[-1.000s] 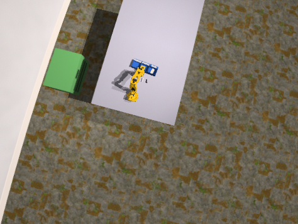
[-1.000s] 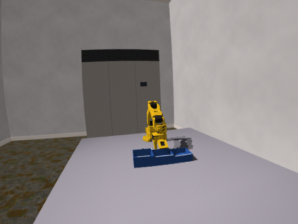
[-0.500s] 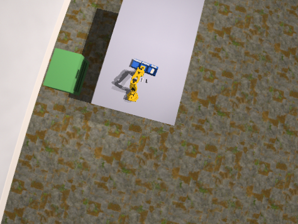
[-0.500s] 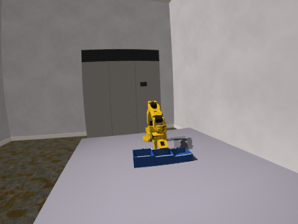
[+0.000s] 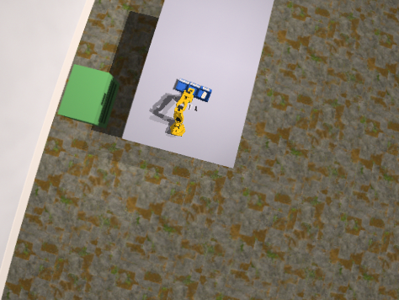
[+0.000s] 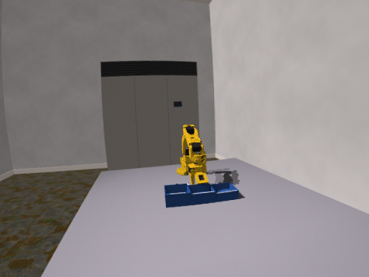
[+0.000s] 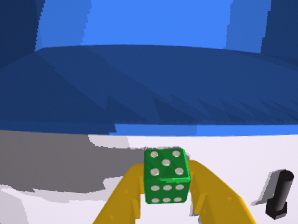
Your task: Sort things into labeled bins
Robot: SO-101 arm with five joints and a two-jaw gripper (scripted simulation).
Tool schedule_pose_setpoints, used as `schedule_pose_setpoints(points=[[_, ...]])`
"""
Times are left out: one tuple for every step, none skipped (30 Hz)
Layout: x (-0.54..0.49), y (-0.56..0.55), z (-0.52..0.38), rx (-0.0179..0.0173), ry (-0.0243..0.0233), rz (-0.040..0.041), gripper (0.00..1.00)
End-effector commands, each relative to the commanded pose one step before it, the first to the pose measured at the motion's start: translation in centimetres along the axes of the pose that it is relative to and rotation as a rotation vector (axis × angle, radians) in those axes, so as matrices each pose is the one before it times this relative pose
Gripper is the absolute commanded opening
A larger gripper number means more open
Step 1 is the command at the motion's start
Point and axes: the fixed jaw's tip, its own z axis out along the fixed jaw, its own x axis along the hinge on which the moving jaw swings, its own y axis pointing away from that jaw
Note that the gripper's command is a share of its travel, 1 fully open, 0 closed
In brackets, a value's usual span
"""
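Patterned grey-brown floor point(image 5: 202, 236) point(image 6: 35, 218) around a pale lilac table point(image 5: 215, 42) point(image 6: 156, 241), with a green box-shaped unit point(image 5: 84, 94) off to the left. On the table, a yellow arm point(image 5: 178, 115) point(image 6: 192, 142), reaching from the near end towards three joined blue bins point(image 5: 181, 86) point(image 6: 178, 199) point(image 7: 150, 85) in a row. Yellow gripper point(image 5: 190, 91) point(image 6: 199, 179) point(image 7: 166, 175) at the middle of the row, closed on a green die point(image 7: 166, 175) with white dots, one finger touching each side, only a die's width open. Die seemingly just on the near side of the bin wall, its height above the table hard to judge. To the right of the die, a black bolt point(image 5: 195, 109) point(image 7: 281, 194), lying on the table, apart from the gripper. Near the bolt, on its left, a small pale thing point(image 5: 190, 107), too small to name. Inside the right bin, a whitish item point(image 5: 204, 95). Labels along the far edge, too blurred to read.
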Motion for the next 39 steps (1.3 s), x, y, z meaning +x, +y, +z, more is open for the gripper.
schedule_pose_setpoints(points=[[-0.316,0.247,-0.2888,0.00016,-0.02506,-0.01796,0.00],[0.000,0.000,0.0000,0.00000,0.00000,0.00000,0.00],[0.000,0.000,0.0000,0.00000,0.00000,0.00000,0.00],[0.000,0.000,0.0000,0.00000,0.00000,0.00000,0.00],[0.000,0.000,0.0000,0.00000,0.00000,0.00000,0.00],[0.000,0.000,0.0000,0.00000,0.00000,0.00000,0.00],[0.000,0.000,-0.0012,0.00000,0.00000,0.00000,0.00],[-0.002,-0.001,-0.0114,0.00000,0.00000,0.00000,0.00],[-0.005,-0.003,-0.0281,0.00000,0.00000,0.00000,0.00],[-0.009,-0.004,-0.0514,0.00003,0.00000,0.00000,0.00],[-0.013,-0.008,-0.0783,0.00000,0.00000,0.00000,0.00],[-0.018,-0.010,-0.1088,0.00000,0.00000,0.00000,0.00],[-0.021,-0.013,-0.1394,0.00000,0.00000,0.00000,0.00],[-0.024,-0.016,-0.1711,0.00003,0.00000,0.00000,0.00],[-0.025,-0.018,-0.2011,0.00000,0.00000,0.00000,0.00],[-0.027,-0.020,-0.2293,0.00003,0.00000,0.00000,0.00],[-0.025,-0.023,-0.2545,0.00003,0.00000,0.00000,0.00],[-0.022,-0.024,-0.2768,0.00000,0.00000,0.00000,0.00],[-0.018,-0.026,-0.2931,0.00003,0.00000,0.00000,0.00],[-0.013,-0.026,-0.3058,0.00003,0.00000,0.00000,0.00],[-0.006,-0.026,-0.3125,0.00003,0.00003,0.00000,0.00],[0.000,0.000,0.0000,0.00000,0.00000,0.00000,0.00],[0.000,0.000,0.0000,0.00000,0.00000,0.00000,0.00],[0.000,-0.026,-0.3137,0.00003,-0.00002,-0.00001,0.00],[0.006,-0.024,-0.3092,0.00000,0.00000,0.00000,0.00],[0.011,-0.023,-0.2988,0.00003,0.00000,0.00000,0.00],[0.017,-0.022,-0.2828,0.00003,0.00000,0.00000,0.00],[0.020,-0.019,-0.2632,0.00000,0.00000,0.00000,0.00],[0.022,-0.017,-0.2381,0.00003,0.00003,0.00000,0.00],[0.022,-0.015,-0.2099,0.00003,0.00000,0.00000,0.00],[0.021,-0.013,-0.1792,0.00000,0.00000,0.00000,0.00],[0.019,-0.010,-0.1472,0.00000,0.00000,0.00000,0.00],[0.015,-0.008,-0.1139,0.00003,0.00000,0.00000,0.00],[0.012,-0.006,-0.0830,0.00000,0.00000,0.00000,0.00],[0.008,-0.004,-0.0546,0.00000,0.00000,0.00000,0.00],[0.005,-0.002,-0.0303,0.00000,0.00000,0.00000,0.00],[0.002,-0.001,-0.0115,0.00000,0.00000,0.00000,0.00],[0.000,-0.001,-0.0018,0.00000,0.00000,0.00000,0.00],[0.000,0.000,0.0000,0.00000,0.00000,0.00000,0.00]])
